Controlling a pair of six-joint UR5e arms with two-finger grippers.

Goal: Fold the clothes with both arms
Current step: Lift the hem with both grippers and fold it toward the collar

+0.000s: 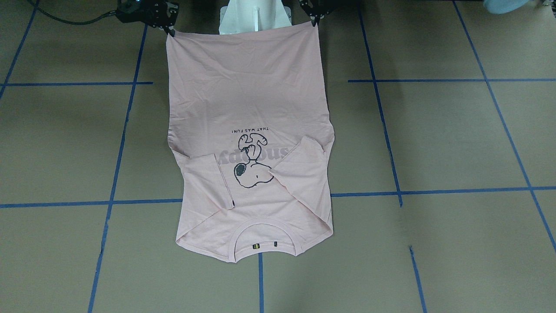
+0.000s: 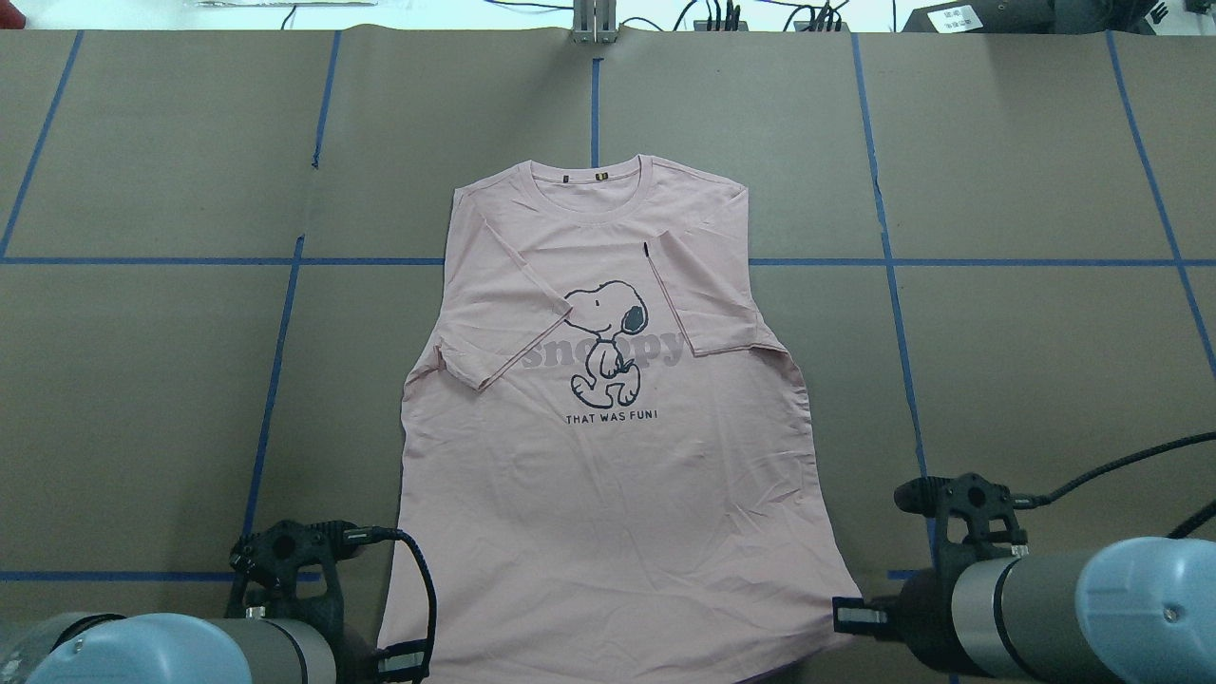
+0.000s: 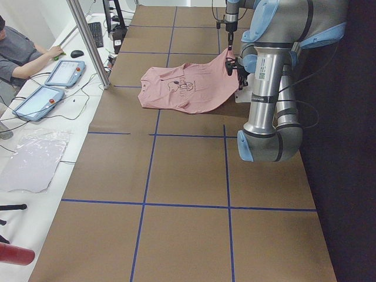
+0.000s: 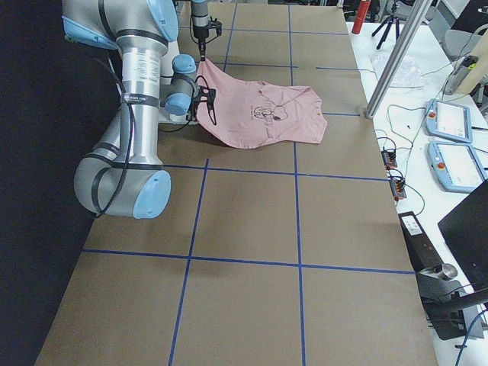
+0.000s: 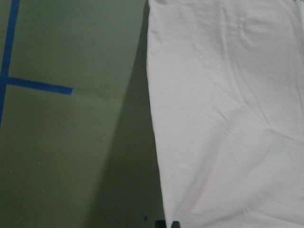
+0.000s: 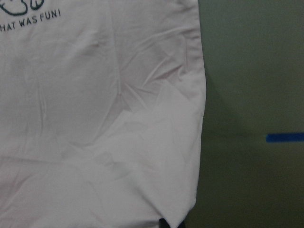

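A pale pink T-shirt lies print-up near the middle of the brown, blue-taped worktop. Its collar points away from the robot and its hem is towards the robot's base. Both short sleeves are folded inward over the chest, the one on the robot's right stopping just short of the end of the grey lettering beside the cartoon dog print, the other reaching its start. The left end effector is closed on one hem corner and the right end effector is closed on the other. Between them they hold the hem taut. The side views show that edge raised off the worktop, while the collar end rests flat. Each wrist camera shows pink cloth running to its own fingertips at the bottom edge of the picture.
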